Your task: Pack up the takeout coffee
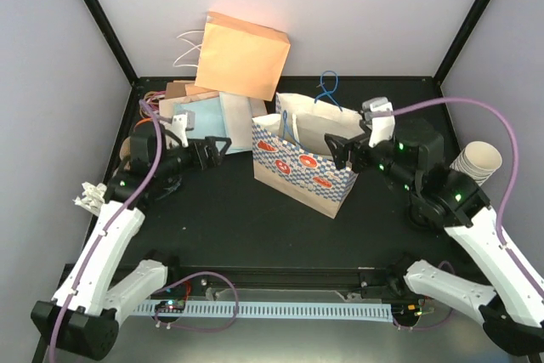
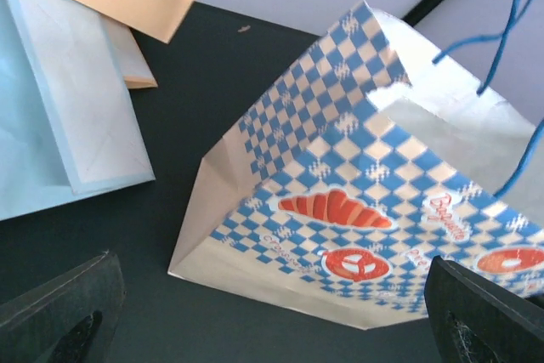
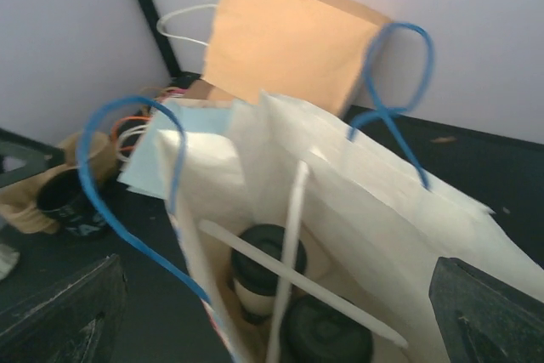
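Observation:
The blue-checked paper bag [image 1: 302, 163] stands open mid-table, with blue cord handles [image 1: 327, 87]. In the right wrist view its inside [image 3: 357, 210] shows two crossed white straws. A cream-white takeout coffee cup [image 3: 265, 271] with a black lid stands in the bag. A second black lid [image 3: 327, 333] shows beside it. My right gripper [image 1: 340, 152] is open and empty, just above the bag's right side. My left gripper [image 1: 217, 149] is open and empty, left of the bag, facing its printed side [image 2: 340, 210].
A tan paper bag [image 1: 242, 55] leans at the back. Flat light-blue and brown bags [image 1: 212, 116] lie at the back left. A stack of cream cups [image 1: 478, 161] stands at the right. A bundle of white wrapped straws stands at the left edge. A dark sleeved cup [image 3: 64, 201] stands at the far left.

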### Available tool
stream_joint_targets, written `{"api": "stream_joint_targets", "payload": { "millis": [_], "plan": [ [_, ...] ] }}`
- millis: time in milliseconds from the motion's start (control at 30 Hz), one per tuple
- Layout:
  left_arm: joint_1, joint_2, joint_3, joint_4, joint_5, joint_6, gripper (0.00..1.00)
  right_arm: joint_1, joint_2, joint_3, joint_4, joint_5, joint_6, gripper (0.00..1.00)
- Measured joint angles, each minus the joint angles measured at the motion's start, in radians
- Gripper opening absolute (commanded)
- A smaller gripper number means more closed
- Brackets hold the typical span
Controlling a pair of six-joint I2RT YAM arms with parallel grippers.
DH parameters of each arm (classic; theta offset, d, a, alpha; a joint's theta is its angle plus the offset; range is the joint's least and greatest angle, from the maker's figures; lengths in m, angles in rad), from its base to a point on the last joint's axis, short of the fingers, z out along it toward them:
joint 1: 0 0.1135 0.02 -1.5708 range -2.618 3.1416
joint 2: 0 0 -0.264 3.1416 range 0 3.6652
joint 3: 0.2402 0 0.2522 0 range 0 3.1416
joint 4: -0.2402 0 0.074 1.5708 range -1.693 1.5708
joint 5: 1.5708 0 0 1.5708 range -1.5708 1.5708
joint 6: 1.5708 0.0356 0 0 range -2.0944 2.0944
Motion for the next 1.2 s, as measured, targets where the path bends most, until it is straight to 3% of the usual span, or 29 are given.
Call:
{"api": "stream_joint_targets", "payload": {
  "millis": [200,367,567,733,967,1200],
  "plan": [
    [-0.071,-0.108,-0.254,0.234,0.002,-0.024,0.99,0.0,-0.19,-0.315,0.159,0.154,0.016,1.0],
    [-0.162,-0.112,-0.361,0.344,-0.034,-0.029,0.99,0.0,-0.33,-0.541,0.257,0.329,0.049,1.0],
    [-0.211,-0.111,-0.372,0.378,-0.138,0.029,0.99,-0.001,-0.372,-0.595,0.3,0.66,0.091,1.0],
    [-0.211,-0.115,-0.372,0.374,-0.27,0.091,0.99,-0.001,-0.481,-0.638,0.353,0.788,0.085,1.0],
    [-0.211,-0.136,-0.42,0.433,-0.456,0.171,0.99,-0.027,-0.476,-0.714,0.453,0.839,0.047,1.0],
    [-0.202,-0.026,-0.45,0.518,-0.595,0.261,0.99,-0.137,-0.39,-0.915,0.663,0.702,0.003,1.0]
  ]
}}
